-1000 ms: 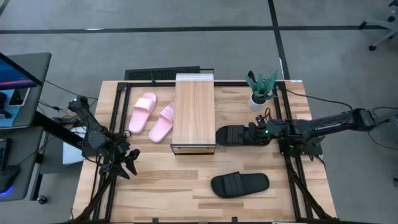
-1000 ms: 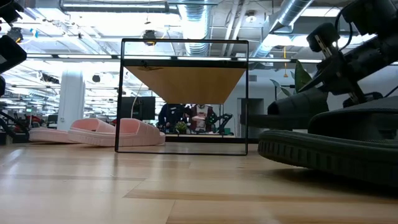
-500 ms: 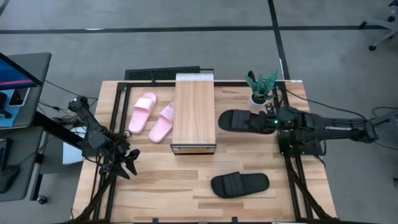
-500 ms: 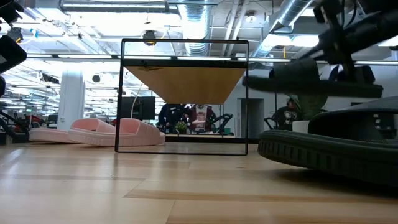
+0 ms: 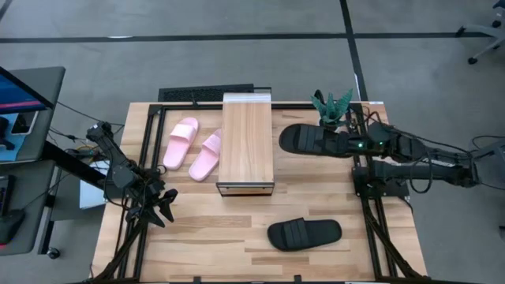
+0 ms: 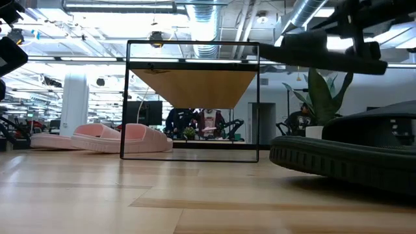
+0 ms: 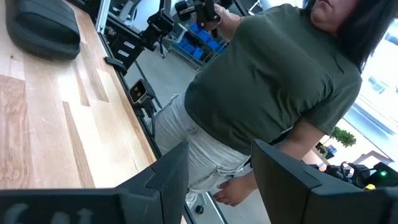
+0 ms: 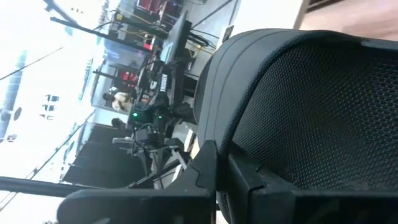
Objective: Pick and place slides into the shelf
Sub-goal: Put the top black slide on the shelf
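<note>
Right of centre in the high view, the right gripper [image 5: 347, 144] clamps one matte black open-toe slide [image 5: 310, 140], carried beside the low wood-topped, dark-framed shelf [image 5: 247, 142]; next it wants lining up with the shelf (my guess). Low view: it hangs upper right. Lower left, the left gripper [image 7: 217, 171] waits open, empty.

Right gripper [image 5: 345, 143] clamped (fingers closed), left gripper [image 5: 163, 207] spread.

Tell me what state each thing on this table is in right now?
Held black slide: lifted off the table, gripped by the right end effector.
Other black slide: flat on the table.
Pink slides: side by side beside the shelf.
Shelf: top bare.
Left end effector: open, idle.
</note>
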